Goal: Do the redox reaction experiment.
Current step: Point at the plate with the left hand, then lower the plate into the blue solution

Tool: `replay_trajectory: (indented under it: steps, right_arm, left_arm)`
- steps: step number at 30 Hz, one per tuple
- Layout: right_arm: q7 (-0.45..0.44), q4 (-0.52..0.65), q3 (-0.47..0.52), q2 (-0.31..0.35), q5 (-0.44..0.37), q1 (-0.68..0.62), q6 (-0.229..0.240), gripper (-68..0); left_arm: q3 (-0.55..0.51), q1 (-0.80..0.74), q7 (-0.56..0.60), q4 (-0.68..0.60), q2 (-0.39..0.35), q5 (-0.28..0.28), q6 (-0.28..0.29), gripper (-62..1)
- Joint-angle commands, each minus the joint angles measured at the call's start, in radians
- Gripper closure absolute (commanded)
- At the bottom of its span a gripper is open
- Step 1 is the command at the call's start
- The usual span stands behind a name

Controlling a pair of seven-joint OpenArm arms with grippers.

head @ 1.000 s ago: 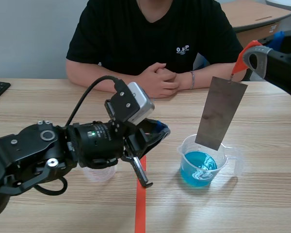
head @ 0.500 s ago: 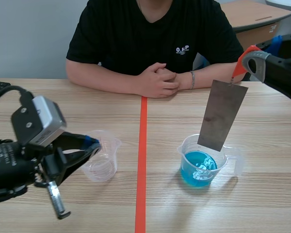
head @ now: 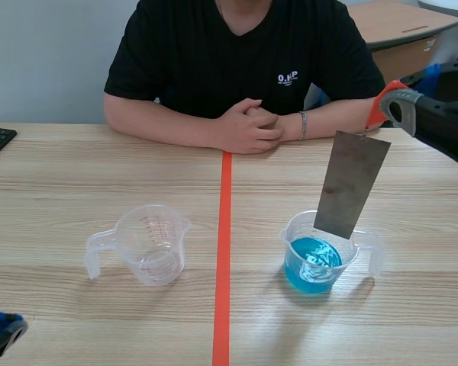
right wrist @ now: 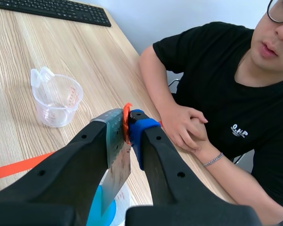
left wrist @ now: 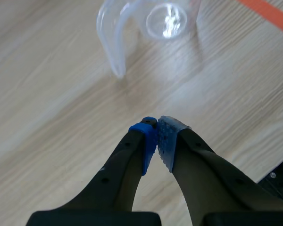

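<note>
A: Where is the left gripper (left wrist: 156, 126)?
B: Low at the tabletop's near left corner. Its pads are pressed together with nothing between them. The empty clear cup (head: 149, 244) stands ahead of it in the tabletop's left half, handle toward the left edge.
A: And the solution?
B: The cup of blue liquid (head: 315, 263) stands in the right half, closer to the near edge. The metal plate (head: 351, 183) hangs over it, long axis nearly upright and top leaning toward the right edge. Its lower edge is at the cup's mouth.
A: Who holds it?
B: The right gripper (right wrist: 127, 122), clamped on the orange tab (head: 377, 107) at the plate's top. The cup lies below those fingers, so I'd say lowering comes next. I cannot tell whether the plate touches the liquid.
</note>
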State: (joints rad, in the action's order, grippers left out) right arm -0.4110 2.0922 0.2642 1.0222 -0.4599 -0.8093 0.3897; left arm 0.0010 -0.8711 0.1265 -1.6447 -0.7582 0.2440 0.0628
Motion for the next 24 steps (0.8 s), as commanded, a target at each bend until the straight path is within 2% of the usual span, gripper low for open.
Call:
replay_trajectory:
  steps: [1, 9, 13, 24]
  right_arm:
    - [-0.016, 0.007, -0.004, 0.003, -0.006, 0.014, -0.002, -1.5]
    - [-0.051, -0.013, -0.009, 0.003, 0.012, 0.014, 0.002, -1.5]
    - [-0.071, -0.029, -0.044, 0.003, 0.034, 0.051, 0.024, -1.5]
    - [-0.071, -0.099, -0.161, -0.004, 0.05, 0.165, 0.031, -1.5]
  left_arm:
    - [-0.006, -0.025, 0.014, -0.007, 0.04, 0.006, 0.002, -4.1]
    - [-0.07, -0.164, 0.01, -0.007, 0.19, 0.005, 0.002, -4.1]
    - [-0.08, -0.207, 0.007, -0.006, 0.245, -0.002, -0.001, -4.1]
    - [-0.091, -0.229, -0.034, -0.006, 0.312, -0.002, -0.019, -4.1]
